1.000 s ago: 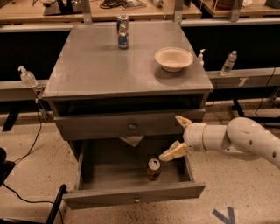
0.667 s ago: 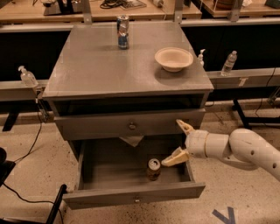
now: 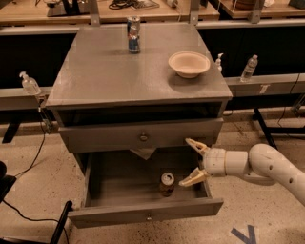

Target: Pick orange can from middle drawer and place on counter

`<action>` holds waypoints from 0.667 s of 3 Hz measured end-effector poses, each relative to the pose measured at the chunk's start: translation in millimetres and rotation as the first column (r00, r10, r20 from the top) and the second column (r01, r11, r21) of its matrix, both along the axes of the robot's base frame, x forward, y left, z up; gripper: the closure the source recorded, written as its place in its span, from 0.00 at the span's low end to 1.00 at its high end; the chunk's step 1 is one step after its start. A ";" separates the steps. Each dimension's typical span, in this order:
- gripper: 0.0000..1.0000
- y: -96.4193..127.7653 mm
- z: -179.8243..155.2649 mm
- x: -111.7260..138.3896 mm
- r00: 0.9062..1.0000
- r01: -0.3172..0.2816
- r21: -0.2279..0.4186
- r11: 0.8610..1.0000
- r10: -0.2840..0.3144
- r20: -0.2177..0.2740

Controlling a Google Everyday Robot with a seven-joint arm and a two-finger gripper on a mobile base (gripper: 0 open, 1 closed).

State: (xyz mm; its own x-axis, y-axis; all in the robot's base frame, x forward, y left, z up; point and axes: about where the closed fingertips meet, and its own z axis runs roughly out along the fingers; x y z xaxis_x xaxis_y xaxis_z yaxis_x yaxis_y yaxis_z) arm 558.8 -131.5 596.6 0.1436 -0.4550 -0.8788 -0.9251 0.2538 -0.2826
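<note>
Two cans (image 3: 167, 184) (image 3: 134, 34); one bowl (image 3: 189, 64); three bottles (image 3: 29, 84) (image 3: 218, 62) (image 3: 249, 69); one gripper (image 3: 185, 162) at the middle drawer (image 3: 125, 187).

The hand (image 3: 185, 162) over the middle drawer (image 3: 119, 217) has its arm cropped.

- Speckled beige terrazzo floor (image 3: 286, 224) spreads from 3 to 9 o'clock.
- Blue tape mark (image 3: 245, 234) lies on it at 5 o'clock.
- Light wooden tabletops (image 3: 28, 12) run along 12 o'clock.
- Clear plastic water bottle (image 3: 249, 68) stands on a long grey rail (image 3: 276, 78) at 2 o'clock.
- Clear pump bottle (image 3: 29, 84) stands at 9 o'clock.
</note>
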 end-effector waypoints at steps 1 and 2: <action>0.12 7.9 -21.6 -4.4 0.997 -0.070 -0.055 0.996 0.069 -0.026; 0.14 10.3 -48.1 -4.1 0.993 -0.106 -0.100 0.989 0.099 -0.067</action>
